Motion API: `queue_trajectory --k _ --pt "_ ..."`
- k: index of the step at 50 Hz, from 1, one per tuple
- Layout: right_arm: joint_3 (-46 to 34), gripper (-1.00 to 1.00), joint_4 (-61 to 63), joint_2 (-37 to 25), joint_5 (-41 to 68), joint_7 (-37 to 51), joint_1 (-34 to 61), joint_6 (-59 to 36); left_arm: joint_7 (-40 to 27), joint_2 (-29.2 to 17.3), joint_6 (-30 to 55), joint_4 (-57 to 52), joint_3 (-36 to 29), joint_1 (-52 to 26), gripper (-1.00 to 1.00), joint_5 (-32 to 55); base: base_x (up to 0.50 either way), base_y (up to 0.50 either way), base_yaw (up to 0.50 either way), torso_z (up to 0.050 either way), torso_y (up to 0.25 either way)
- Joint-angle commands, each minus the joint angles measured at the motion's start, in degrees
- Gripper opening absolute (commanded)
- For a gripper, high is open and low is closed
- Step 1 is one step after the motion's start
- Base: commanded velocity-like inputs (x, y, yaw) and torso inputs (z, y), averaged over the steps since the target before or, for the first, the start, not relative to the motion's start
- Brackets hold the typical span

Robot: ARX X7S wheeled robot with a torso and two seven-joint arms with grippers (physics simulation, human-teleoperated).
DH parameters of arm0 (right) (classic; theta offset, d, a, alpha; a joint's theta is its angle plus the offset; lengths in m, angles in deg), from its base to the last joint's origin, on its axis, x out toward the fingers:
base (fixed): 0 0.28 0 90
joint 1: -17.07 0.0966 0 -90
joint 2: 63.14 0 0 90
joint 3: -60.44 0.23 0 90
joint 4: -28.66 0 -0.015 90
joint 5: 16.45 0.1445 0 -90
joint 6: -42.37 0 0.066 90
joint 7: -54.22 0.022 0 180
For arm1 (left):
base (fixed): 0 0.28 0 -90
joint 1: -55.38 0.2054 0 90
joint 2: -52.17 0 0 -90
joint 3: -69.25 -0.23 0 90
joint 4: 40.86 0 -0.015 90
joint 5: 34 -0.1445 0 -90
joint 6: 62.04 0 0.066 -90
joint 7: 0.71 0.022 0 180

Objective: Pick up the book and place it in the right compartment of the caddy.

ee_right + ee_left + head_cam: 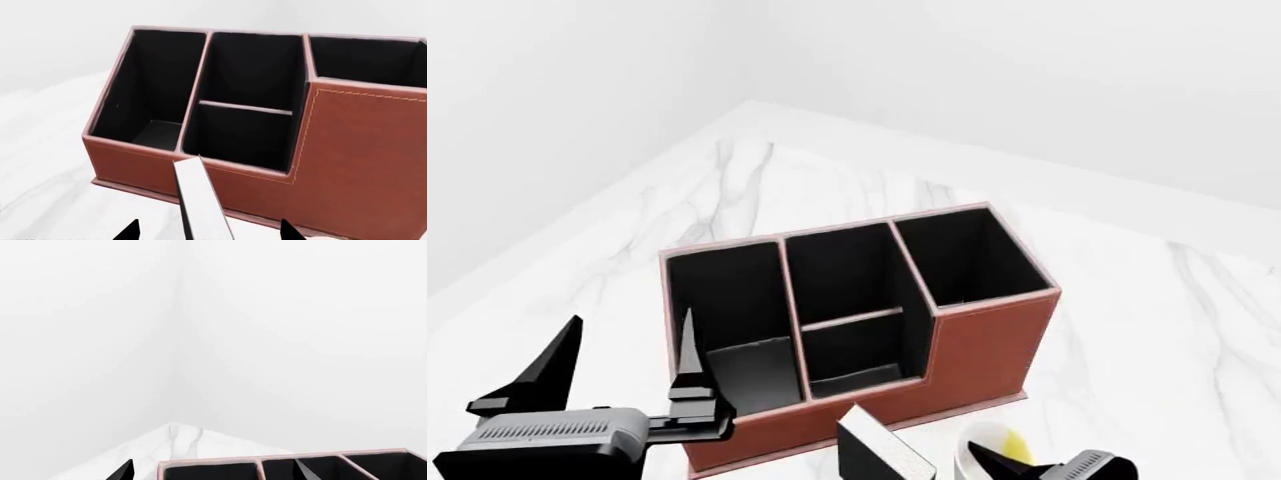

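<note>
Low at the lower left of the head view, the left gripper (627,345) hangs with its two black fingers spread wide and nothing between them; one fingertip rises in front of the caddy's (988,345) wide low-fronted end cell. That caddy fills the middle of the frame on the white marble table (827,175), reddish-brown outside and black inside, all three sections bare of contents. To the right of the divided middle cell stands the right compartment (968,255), the tall square end cell, also holding nothing. Along the bottom edge, just in front of the caddy's front wall, the book (881,452) sits tilted, white page edges showing. Right of it is a white-and-yellow ball (990,455). At the lower right corner only a part of the right gripper (1054,468) shows; in the right wrist view its dark fingertips (127,231) stand apart on either side of the book (200,200), not closed on it.
</note>
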Motion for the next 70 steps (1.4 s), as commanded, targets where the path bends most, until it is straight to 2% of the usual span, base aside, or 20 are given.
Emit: queue_trajectory --k 1,38,70 --pt "-0.5 1.00 -1.0 0.2 -0.3 -0.5 -0.1 0.7 -0.2 -0.1 -0.1 0.1 -0.2 -0.1 1.00 -0.1 0.00 0.00 0.00 0.000 0.000" --pt "-2.6 1.00 -5.8 2.3 -1.3 -2.3 0.2 3.5 -0.6 -0.5 -0.8 0.2 -0.5 0.0 1.00 0.1 0.00 0.00 0.00 0.000 0.000" --pt "-4.9 1.00 -10.0 4.9 -1.6 -3.9 4.1 3.3 -0.8 -0.7 -1.2 0.5 -0.6 -0.1 1.00 0.7 0.00 0.00 0.00 0.000 0.000"
